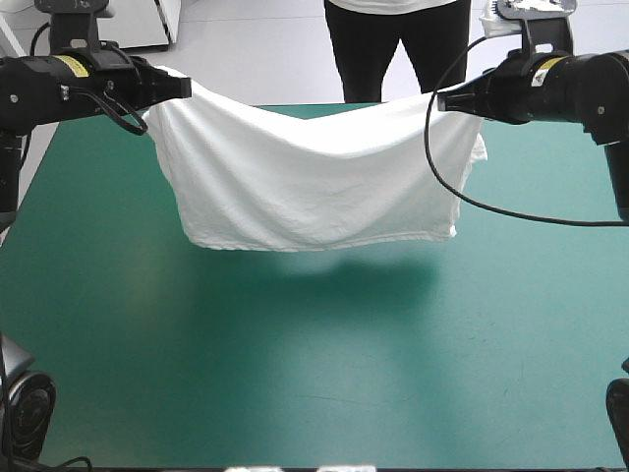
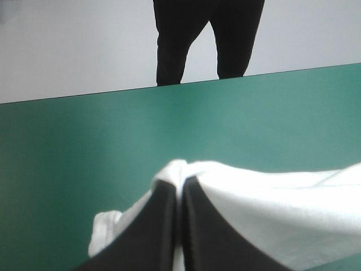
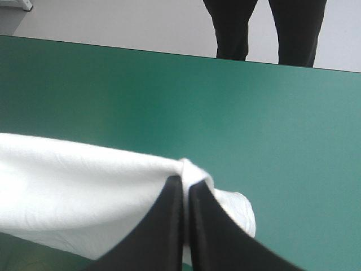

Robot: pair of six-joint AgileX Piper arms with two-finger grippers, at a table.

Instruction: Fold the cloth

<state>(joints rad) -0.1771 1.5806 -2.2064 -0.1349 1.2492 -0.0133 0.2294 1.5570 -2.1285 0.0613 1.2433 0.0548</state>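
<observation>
Left pincer up close in its wrist view: black fingers pressed together to a thin slit. White fabric is pinched between them, with a small bunch poking out past the tips. So it's clamped on the T-shirt.

Right pincer, same story: fingers all but closed, cloth caught at the tips, a rolled fold spilling out on its outer side.

High view: both arms raised, left pincer at the shirt's upper left corner, right pincer at the upper right. The T-shirt hangs stretched between them like a sheet, over the far half of the counter. Top edge sags in the middle. Bottom hem is roughly straight and looks clear of the teal-green cover. There's a soft shadow on the cover just under and in front of it. A sleeve flap droops just below the right pincer. Fabric is wrinkled, with creases running from each grip point toward the centre.
</observation>
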